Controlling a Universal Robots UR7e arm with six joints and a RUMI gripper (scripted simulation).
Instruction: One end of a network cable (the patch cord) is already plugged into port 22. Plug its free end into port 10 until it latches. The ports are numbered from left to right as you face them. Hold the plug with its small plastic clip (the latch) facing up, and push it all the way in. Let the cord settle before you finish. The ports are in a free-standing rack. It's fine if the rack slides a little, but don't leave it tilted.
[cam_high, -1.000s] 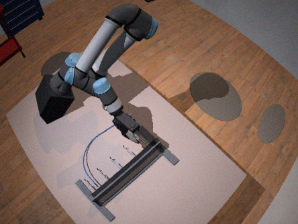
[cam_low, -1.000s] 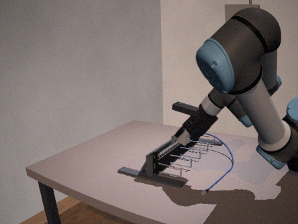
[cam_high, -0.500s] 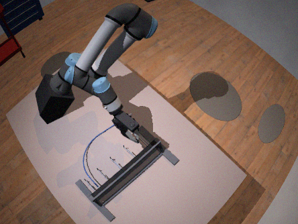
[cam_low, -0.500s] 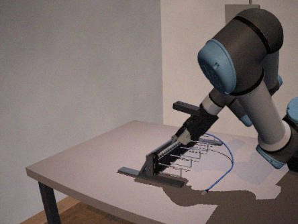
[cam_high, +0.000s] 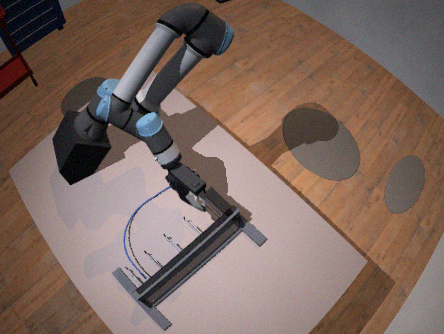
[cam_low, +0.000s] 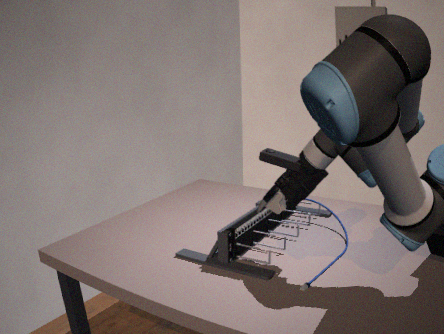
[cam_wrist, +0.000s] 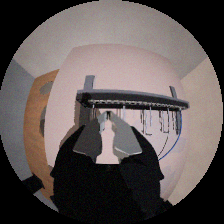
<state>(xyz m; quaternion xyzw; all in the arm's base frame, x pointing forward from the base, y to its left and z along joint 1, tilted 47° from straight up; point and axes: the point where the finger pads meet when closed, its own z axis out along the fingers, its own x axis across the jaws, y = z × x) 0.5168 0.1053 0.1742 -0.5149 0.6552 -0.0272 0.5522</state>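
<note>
The desk spread beneath the closed fingers. The rack stood right by their tips, the blue cord curved beside them, its free plug lying below, apart from them.

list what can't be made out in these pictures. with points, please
- Port numbers on the rack (cam_high: 188, 254) (cam_low: 223, 250) (cam_wrist: 135, 98): too small in the exterior and wrist views.
- The port face: turned away in the top view.
- The latch on the free plug (cam_low: 305, 286): too small in the exterior view.
- The blue cord's (cam_high: 126, 227) (cam_low: 346, 239) (cam_wrist: 175, 147) rack end: blurred in the wrist view.
</note>
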